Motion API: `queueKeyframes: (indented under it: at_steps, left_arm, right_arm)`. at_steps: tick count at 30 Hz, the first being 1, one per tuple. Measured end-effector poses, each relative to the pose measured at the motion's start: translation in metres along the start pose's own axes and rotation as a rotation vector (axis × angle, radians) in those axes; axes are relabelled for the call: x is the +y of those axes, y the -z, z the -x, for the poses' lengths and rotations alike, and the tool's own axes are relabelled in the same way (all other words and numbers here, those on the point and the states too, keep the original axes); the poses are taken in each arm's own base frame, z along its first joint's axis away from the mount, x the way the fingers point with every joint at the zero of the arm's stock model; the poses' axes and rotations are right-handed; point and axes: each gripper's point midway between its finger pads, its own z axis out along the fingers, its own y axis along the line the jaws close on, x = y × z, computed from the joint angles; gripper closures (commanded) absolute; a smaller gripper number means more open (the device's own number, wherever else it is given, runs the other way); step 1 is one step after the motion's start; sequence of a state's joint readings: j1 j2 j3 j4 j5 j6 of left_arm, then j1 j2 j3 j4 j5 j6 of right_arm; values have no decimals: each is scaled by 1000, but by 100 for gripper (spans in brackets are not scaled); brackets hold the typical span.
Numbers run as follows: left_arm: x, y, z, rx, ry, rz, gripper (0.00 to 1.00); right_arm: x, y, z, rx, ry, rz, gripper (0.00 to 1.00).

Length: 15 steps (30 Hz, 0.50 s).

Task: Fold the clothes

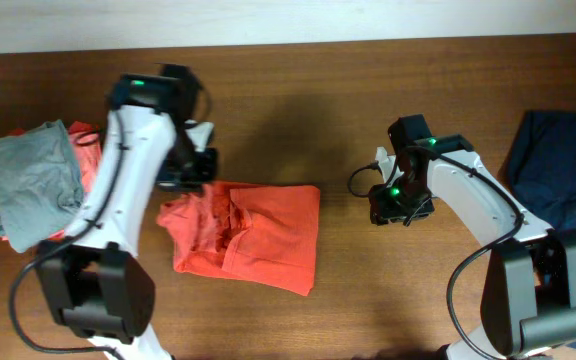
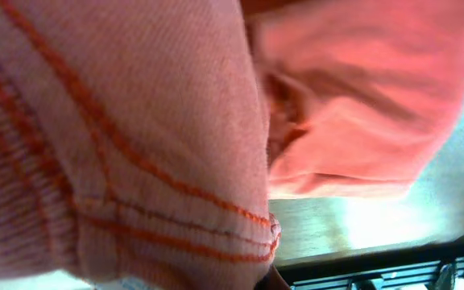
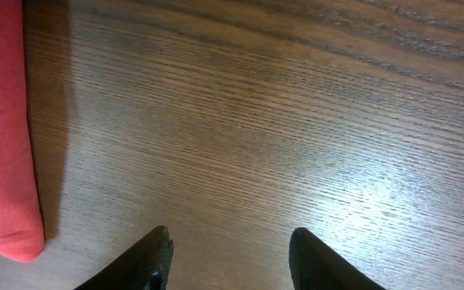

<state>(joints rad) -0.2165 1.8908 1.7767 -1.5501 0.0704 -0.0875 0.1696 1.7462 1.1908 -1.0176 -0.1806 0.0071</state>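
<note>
The orange-red T-shirt (image 1: 253, 235) lies partly folded on the middle of the table, lettering hidden. My left gripper (image 1: 190, 172) is at its top left corner and is shut on the shirt's edge. In the left wrist view the shirt's stitched hem (image 2: 135, 121) fills the left half of the picture and hides the fingers. My right gripper (image 1: 390, 208) is open and empty, low over bare wood to the right of the shirt. In the right wrist view its fingers (image 3: 230, 250) are spread, with the shirt's folded edge (image 3: 2, 145) at the far left.
A grey folded shirt (image 1: 33, 180) lies on another orange-red garment (image 1: 88, 138) at the left edge. A dark navy garment (image 1: 558, 175) lies at the right edge. Bare wooden table (image 1: 368, 290) lies between the shirt and my right arm.
</note>
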Motion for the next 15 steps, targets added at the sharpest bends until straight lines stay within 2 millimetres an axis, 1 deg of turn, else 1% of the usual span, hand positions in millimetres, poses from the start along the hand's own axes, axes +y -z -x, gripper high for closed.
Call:
queueKeyframes:
  at_steps: [1,2,3,5,12,15]
  left_arm:
    - [-9,-1,0,-2,-24,3,99]
    - [-13,-1,0,-3,-32,4,99]
    - [-25,-2,-1,-6,-63,8,99]
    - [-37,-3,-3,-8,-88,20,99]
    - [-65,-15,-13,32,-140,58,99]
    - [-72,-20,-15,45,-149,71,99]
  right_arm:
    - [0,0,0,0,0,0,48]
    - [0,0,0,0,-1,0,48]
    - [0,0,0,1,-1,0,48]
    - [0,0,-1,4,-1,0,48]
    - [0,0,-1,4,-1,0,48]
    - [0,0,-1,5,-1,0,48]
